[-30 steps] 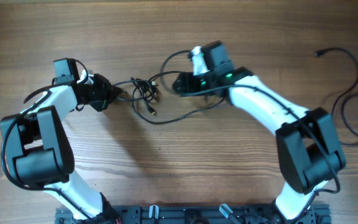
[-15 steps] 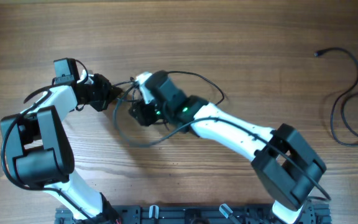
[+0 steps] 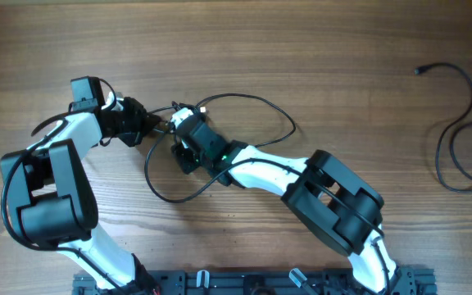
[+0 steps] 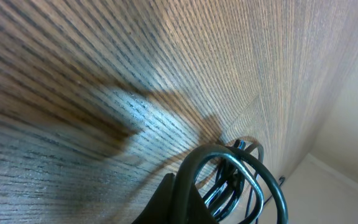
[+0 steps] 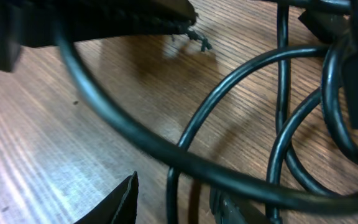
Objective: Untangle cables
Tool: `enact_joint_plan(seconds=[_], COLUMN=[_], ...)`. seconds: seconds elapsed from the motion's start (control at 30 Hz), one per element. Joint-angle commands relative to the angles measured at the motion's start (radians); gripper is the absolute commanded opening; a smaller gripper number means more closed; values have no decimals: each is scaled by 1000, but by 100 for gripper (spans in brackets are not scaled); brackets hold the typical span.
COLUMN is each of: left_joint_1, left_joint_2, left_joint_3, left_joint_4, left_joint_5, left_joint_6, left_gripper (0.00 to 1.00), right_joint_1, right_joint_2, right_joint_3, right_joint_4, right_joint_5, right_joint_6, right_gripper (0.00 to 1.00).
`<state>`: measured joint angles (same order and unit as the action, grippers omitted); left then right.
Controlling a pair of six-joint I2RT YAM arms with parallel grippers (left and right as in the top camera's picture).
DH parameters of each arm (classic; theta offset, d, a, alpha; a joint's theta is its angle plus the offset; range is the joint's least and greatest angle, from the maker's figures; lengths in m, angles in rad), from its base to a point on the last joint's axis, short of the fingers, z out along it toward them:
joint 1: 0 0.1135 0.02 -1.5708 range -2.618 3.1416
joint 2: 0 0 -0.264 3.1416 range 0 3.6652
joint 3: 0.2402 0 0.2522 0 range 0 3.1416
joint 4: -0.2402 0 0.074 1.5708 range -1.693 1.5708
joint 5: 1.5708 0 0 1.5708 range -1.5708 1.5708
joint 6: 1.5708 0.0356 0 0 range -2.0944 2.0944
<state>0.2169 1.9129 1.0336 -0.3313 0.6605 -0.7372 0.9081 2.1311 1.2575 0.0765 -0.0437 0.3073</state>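
While the left end effector (image 3: 152, 124) clamps one cable knot (image 3: 173, 110), the state of the right end effector (image 3: 183, 155) is unclear.

Overhead cam looks straight down, takes in the whole table (image 3: 244, 41). Left wrist cam's low, skimming the wood at a tilt. Right wrist cam's v. close on the cables (image 5: 283, 62). All 3 share that tangle.

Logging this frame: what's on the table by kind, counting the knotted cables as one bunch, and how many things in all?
Robot arms: 2 (left arm, right arm)
Tangled cable bunch: 1; the strands in it cannot be counted
Loose cable lying apart at the right edge: 1
Total: 4
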Motion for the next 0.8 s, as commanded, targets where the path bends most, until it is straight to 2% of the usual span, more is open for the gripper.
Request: enact_joint_plan(seconds=[0.0,0.07,0.13,0.27,0.37,0.53,0.77], left_joint_1=[3,3,3,3,3,3,3], left_joint_2=[-18,-18,-18,-18,-18,-18,-18], left_joint_3=[8,8,8,8,8,8,8], left_joint_4=[3,3,3,3,3,3,3], left_joint_5=[9,9,9,8,-4,-8,-8], left_joint_6=[23,23,23,23,17,11,11], left_gripper=[5,5,5,4,4,4,4], right_joint_1=[-2,-2,-2,-11,-41,-157,-359], right_joint_2=[34,35,34,-70,-220,-426,-456], right_joint_3=[10,10,10,10,10,10,10], right_joint_4=[14,12,5,-60,-106,-198,-487], right_joint_5=[36,36,32,-84,-253,-509,-508], right_joint_6=[-18,-19,-18,-16,-20,-20,-20], right_gripper=[39,31,4,4,4,4,4])
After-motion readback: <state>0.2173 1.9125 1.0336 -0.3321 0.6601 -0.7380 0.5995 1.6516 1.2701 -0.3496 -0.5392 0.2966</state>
